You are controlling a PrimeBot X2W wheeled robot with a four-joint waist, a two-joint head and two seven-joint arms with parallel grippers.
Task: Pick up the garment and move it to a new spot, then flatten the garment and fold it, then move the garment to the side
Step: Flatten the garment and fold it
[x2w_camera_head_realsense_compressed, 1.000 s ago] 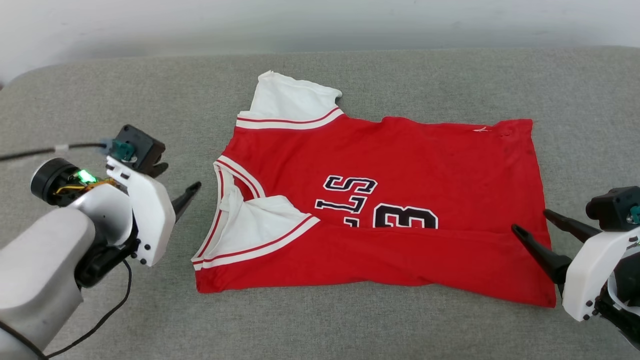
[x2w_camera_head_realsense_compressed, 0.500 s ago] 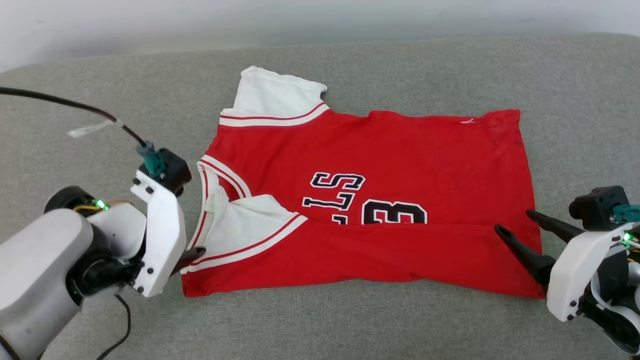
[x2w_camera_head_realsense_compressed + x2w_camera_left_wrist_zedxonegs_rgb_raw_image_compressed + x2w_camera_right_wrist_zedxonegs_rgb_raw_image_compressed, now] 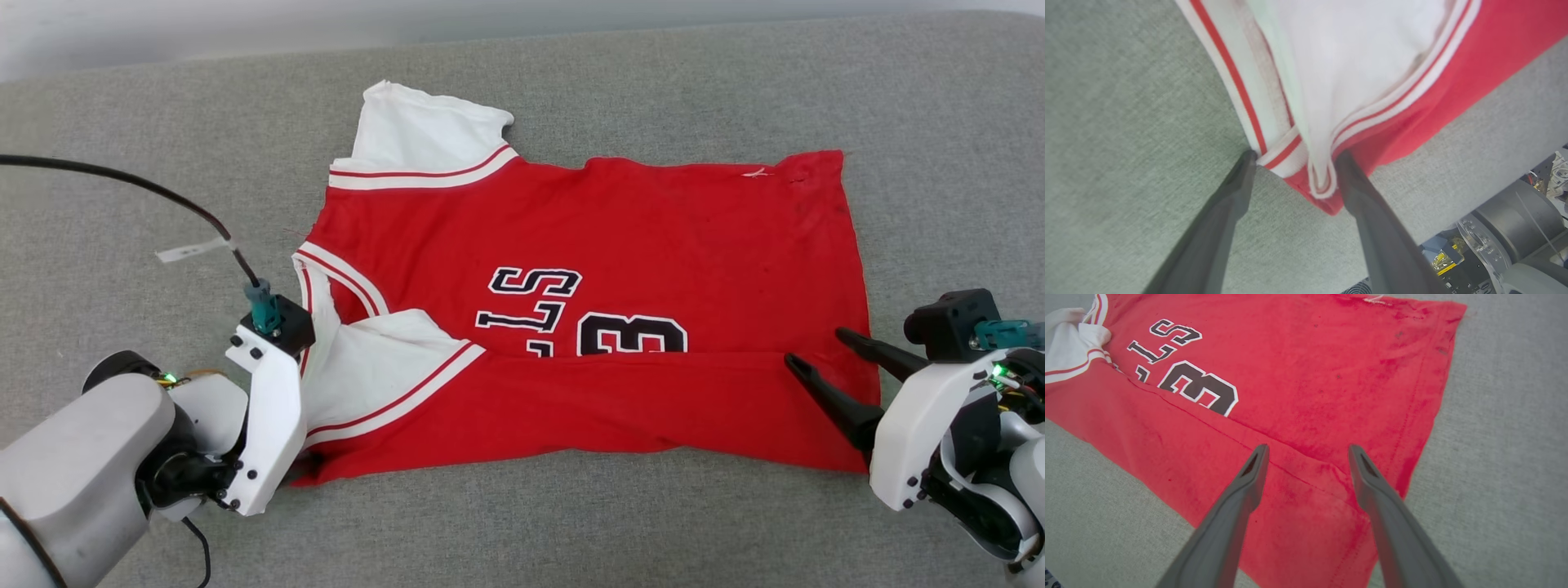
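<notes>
The garment [image 3: 620, 237] lies flat on the grey cushion, a red jersey with white sleeves, collar to the left. Its near long edge is folded up over the lower half of the black print. In the left wrist view my left gripper [image 3: 1295, 159] is open, its two fingers straddling the near-left corner of the garment [image 3: 1355, 61] at the striped trim. My right gripper [image 3: 816, 347] is open, hovering over the near-right corner by the hem. In the right wrist view my right gripper [image 3: 1308, 449] shows red cloth [image 3: 1298, 375] between and under its spread fingers.
The grey fabric cushion [image 3: 571, 523] extends on all sides of the jersey. A black cable [image 3: 163, 192] with a white tag runs from the left to my left wrist. Beyond the cushion's near edge, robot hardware [image 3: 1506, 245] shows.
My left gripper swung from beside the collar down to the garment's near-left corner and now straddles it. The head camera tilted, shifting the whole picture. The right gripper barely moved.
</notes>
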